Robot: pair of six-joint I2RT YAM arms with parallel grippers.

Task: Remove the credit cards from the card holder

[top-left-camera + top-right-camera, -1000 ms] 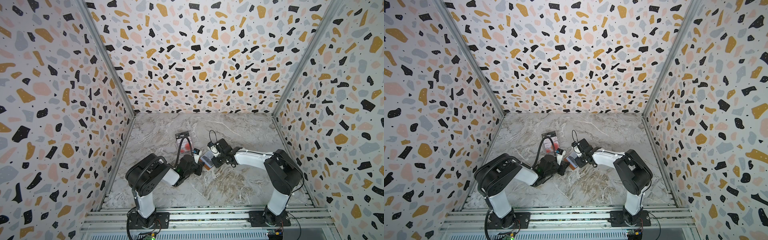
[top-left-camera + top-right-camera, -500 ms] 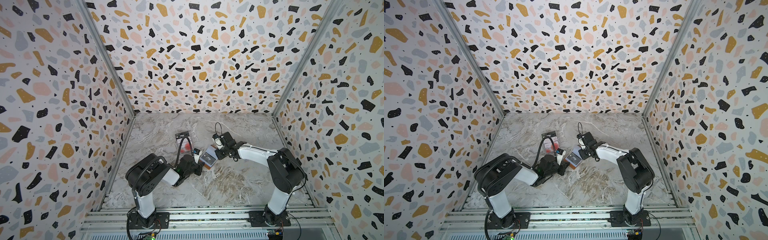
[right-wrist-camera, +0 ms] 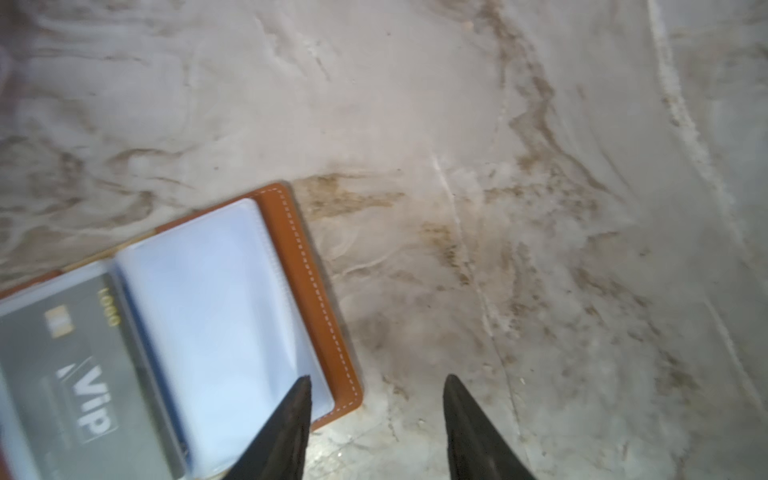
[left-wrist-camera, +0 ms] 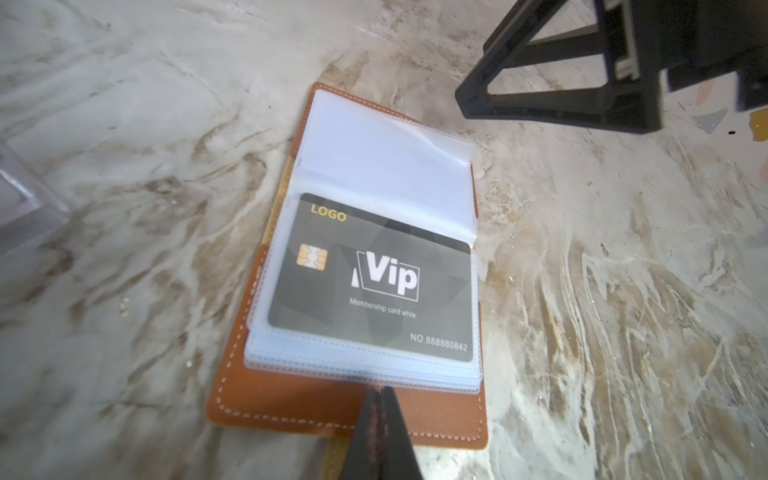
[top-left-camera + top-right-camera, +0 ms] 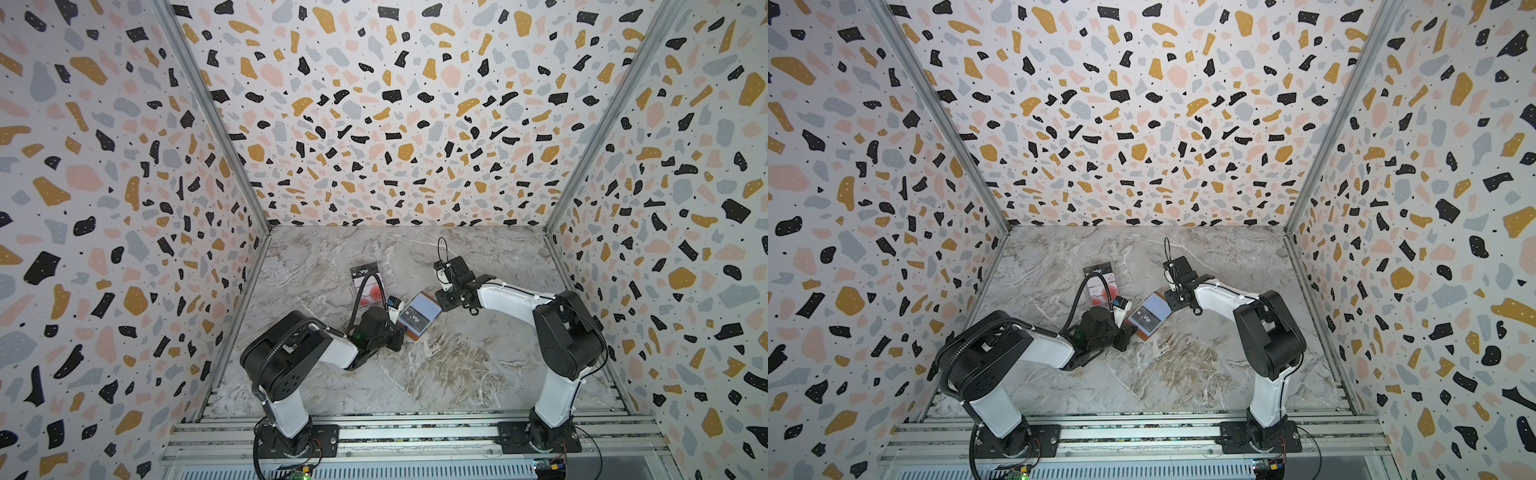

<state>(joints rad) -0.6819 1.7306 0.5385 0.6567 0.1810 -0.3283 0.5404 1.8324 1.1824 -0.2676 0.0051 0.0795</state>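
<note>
A clear card pack lies on the marble table (image 5: pixel 457 365) at far left, part dark, part white with red circles. Just right of it my left gripper (image 4: pixel 379 401) is pinched fully closed with nothing between its fingers. Its tips are set down on the bare leather margin of the card holder (image 4: pixel 286 409) (a hold-down, as I judge it, not a grasp). The holder lies open, its long axis running from those fingers away to the far right. A dark Vip card (image 4: pixel 374 286) sits in the top sleeve of the near-left half, its long side lying across that axis. Further right, my right gripper (image 3: pixel 377 377) hangs open and empty over the far-right corner of the blank half. So the card lies near-left of my open fingers, across the blank page; my left ones are nearer but busy.
</note>
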